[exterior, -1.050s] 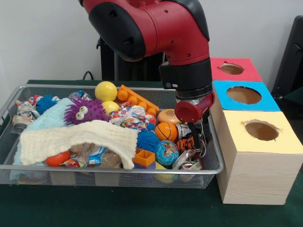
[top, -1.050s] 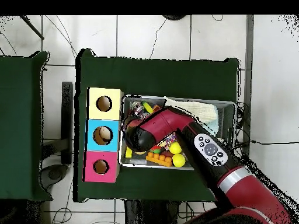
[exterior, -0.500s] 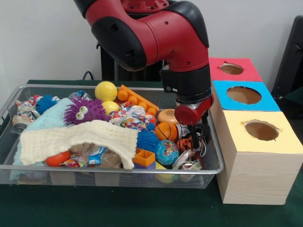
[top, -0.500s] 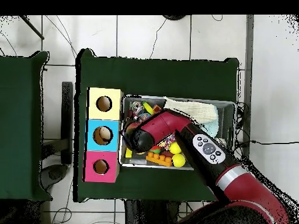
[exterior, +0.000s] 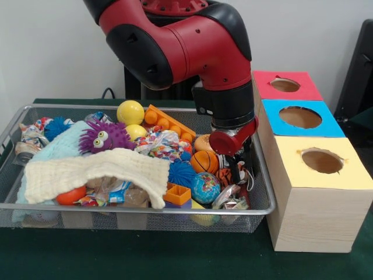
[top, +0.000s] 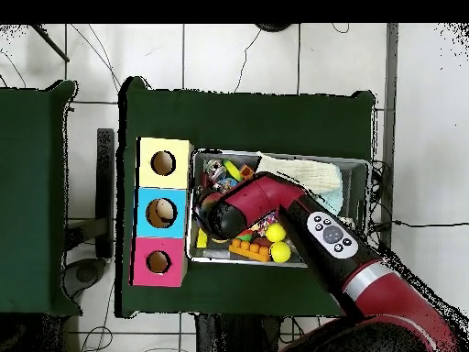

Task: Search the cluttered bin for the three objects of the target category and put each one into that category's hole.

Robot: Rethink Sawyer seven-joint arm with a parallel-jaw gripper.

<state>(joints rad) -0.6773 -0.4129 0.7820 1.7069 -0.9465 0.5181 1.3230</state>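
Nearest, the cream knit cloth (exterior: 96,170) drapes over the toys, hiding some. At three o'clock in the wire bin (exterior: 23,205), the gripper (exterior: 238,169) reaches down beside the small basketball (exterior: 204,162); its grip I cannot tell. The bin wall and the yellow box (exterior: 317,192) crowd it. The target category is not evident.

Tool (exterior: 238,170) tips buried among toys

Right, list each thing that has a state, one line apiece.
gripper: low in the bin's right end among the toys, grip hidden
wire bin: heaped with clutter
cream knit cloth: draped across other toys
yellow box: hole open
blue box: hole open
red box: hole open
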